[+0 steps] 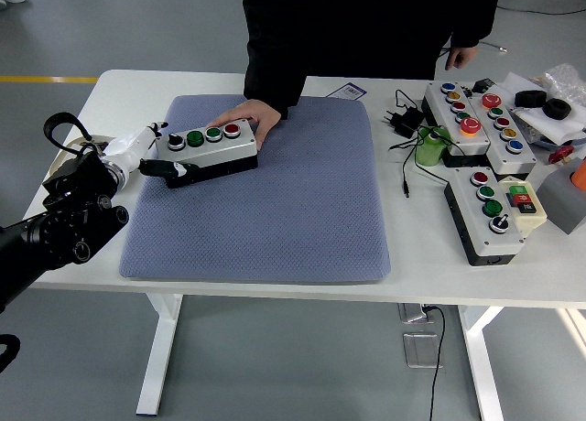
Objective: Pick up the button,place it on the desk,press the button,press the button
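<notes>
Now | white table (275,284) on grey floor | blue mat (275,201) | left hand (151,156) gripping button box (206,148) (person's hand (252,119) too)

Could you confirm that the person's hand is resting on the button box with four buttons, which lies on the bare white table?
Not quite: in the head view the person's hand does rest on the four-button box, but the box lies on the grey-blue mat, not the bare table.
</notes>
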Controlling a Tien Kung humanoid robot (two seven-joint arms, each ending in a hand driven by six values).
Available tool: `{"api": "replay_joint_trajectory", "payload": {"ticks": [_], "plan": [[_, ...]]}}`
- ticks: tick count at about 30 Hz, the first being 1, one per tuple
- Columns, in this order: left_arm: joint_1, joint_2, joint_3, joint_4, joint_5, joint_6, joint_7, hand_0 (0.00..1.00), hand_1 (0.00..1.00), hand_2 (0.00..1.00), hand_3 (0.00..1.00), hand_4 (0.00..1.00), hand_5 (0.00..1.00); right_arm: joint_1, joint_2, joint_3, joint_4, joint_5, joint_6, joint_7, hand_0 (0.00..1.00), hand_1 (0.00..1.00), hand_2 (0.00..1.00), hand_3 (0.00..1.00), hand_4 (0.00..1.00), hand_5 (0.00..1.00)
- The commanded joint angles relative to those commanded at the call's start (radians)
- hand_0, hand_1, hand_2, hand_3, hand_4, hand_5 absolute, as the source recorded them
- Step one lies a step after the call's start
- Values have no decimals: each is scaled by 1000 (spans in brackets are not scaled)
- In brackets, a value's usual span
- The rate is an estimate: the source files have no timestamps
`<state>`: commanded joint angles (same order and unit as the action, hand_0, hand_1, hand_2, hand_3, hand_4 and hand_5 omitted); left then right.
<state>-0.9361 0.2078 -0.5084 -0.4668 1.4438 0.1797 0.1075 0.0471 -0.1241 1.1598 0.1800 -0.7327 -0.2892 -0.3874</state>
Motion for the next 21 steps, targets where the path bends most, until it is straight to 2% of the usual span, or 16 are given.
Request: {"api": "replay_joint_trajectory", "payload": {"ticks": [11,21], "plan": [[-7,15,-12,-7,1,-6,-14,860,912,961,998,987,601,5,1,4,0,-7,1,-1,643,509,548,590,245,360],[3,12,-5,-3,-43,-28,-97,861,904,951,998,990,600,10,2,8,0,-8,0,-1,643,507,548,591,244,362]]}}
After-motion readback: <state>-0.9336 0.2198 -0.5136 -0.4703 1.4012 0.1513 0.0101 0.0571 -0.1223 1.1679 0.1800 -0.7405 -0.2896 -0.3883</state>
